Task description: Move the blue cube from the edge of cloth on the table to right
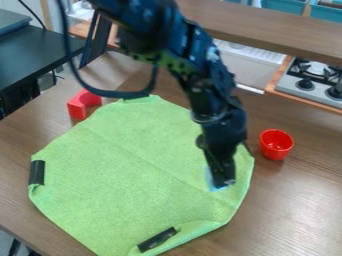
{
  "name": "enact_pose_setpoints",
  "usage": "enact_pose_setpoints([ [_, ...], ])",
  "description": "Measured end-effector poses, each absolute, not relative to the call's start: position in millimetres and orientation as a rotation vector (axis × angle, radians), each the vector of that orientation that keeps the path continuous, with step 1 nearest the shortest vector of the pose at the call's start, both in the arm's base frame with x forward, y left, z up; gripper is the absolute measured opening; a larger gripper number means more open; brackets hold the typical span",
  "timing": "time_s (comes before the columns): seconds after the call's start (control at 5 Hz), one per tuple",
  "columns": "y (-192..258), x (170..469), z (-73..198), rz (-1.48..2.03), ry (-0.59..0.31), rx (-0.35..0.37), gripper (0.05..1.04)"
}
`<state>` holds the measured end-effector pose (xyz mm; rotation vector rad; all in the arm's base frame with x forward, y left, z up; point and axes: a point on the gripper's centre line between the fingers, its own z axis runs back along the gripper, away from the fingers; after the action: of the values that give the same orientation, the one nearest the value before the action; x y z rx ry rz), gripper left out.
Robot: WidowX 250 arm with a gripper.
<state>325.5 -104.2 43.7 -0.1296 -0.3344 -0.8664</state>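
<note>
The black gripper (226, 181) hangs low over the right part of the green cloth (127, 165), inside its right edge. Right at its tip, on the left side, part of a light blue cube (212, 183) shows; the gripper covers the rest. Whether the cube is held or rests on the cloth, I cannot tell.
A red cup (276, 144) stands on the wooden table (300, 200) to the right of the cloth. A red block (83, 104) is at the upper left. Dark clips hold the cloth's left and lower edges. A stove (312, 82) is at the upper right.
</note>
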Motion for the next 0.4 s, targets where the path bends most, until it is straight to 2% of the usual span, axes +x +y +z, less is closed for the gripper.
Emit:
enact_pose_setpoints([
  [0.4, -135, 349, 35, -0.876, -0.356, -0.107, 0.452],
])
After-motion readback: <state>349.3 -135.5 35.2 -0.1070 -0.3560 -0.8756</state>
